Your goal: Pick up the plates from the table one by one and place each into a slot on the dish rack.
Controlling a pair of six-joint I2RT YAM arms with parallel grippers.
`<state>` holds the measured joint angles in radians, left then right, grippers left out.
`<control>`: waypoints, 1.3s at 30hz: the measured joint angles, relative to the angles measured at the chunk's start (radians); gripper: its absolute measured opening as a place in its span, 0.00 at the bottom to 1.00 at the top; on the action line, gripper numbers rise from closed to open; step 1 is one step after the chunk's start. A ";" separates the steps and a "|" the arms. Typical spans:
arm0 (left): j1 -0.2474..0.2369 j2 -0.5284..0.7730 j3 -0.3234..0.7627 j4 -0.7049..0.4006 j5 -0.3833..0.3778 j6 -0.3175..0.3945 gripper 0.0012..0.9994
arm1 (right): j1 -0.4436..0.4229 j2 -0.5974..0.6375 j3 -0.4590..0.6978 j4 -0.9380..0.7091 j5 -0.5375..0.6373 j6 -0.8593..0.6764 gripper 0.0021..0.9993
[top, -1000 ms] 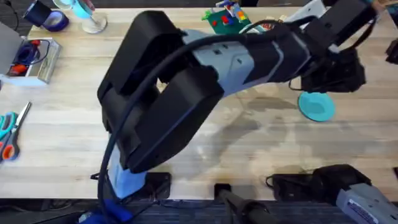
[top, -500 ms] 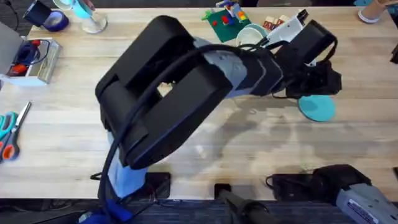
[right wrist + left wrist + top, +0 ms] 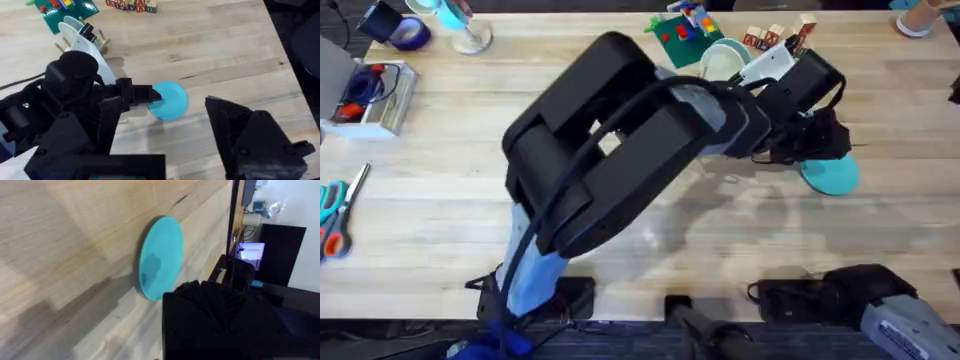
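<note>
Left tool closing in on the teal plate

You're bringing the left tool point(image 3: 820, 140) down beside the teal plate point(image 3: 832, 175), lying flat on the bench point(image 3: 440, 200) just in front of the dish rack point(image 3: 82, 42); its fingers are shut. Watch out: a flat plate gives little edge, so you're risking shoving it away or scraping the bench.

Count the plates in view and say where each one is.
3. The teal plate lies flat on the table, by the left gripper. Two pale plates stand in the dish rack. The arm may hide others.
</note>
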<state>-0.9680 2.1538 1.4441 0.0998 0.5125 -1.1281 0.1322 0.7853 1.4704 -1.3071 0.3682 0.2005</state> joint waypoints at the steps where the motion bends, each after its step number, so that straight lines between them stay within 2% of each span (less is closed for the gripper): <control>1: 0.000 0.003 0.000 0.000 -0.002 -0.002 0.04 | 0.000 0.000 0.000 0.000 0.002 0.000 1.00; 8: 0.000 0.021 0.000 0.069 -0.009 -0.012 0.04 | 0.000 0.000 0.000 0.000 0.003 0.000 1.00; 14: -0.004 0.039 0.002 0.084 -0.034 -0.001 0.04 | 0.000 0.000 0.000 0.000 0.006 -0.006 1.00; 24: -0.006 0.039 0.010 -0.019 -0.069 0.042 0.04 | 0.000 0.000 0.000 0.000 0.006 -0.022 1.00; 39: -0.012 0.068 0.025 -0.029 -0.096 0.080 0.04 | 0.000 0.000 0.000 0.001 0.006 -0.023 1.00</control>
<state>-0.9800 2.2223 1.4695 0.0711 0.4170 -1.0485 0.1322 0.7853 1.4704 -1.3064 0.3744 0.1780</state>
